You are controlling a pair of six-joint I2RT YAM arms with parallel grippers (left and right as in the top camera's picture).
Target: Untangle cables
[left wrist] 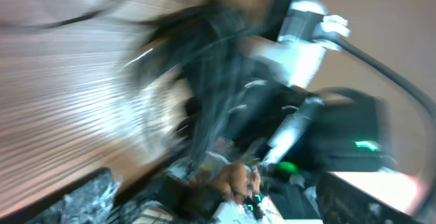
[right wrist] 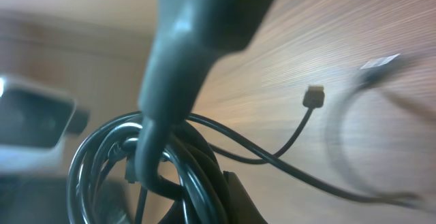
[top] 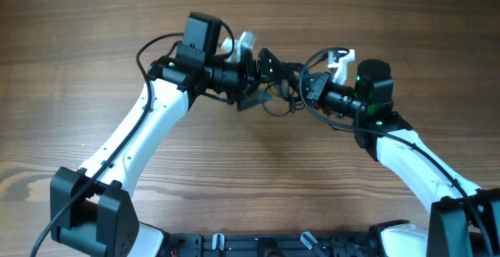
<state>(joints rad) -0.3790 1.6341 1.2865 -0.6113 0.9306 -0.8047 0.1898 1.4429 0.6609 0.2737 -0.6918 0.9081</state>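
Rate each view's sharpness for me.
Overhead: sharp and evenly lit, the cables clear against the table. Left wrist: heavy motion blur, the cables only a dark smear. Right wrist: the coil is fairly crisp and one plug is readable, but the far loop to the right is blurred.

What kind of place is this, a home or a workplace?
Probably a robotics lab bench: two white robot arms based at one edge of a wooden table, working on thin black cables.

ovhd: top-down, far | L wrist: close, blurred | R wrist: close on cables (right wrist: 201, 183) | ovhd+R share cables
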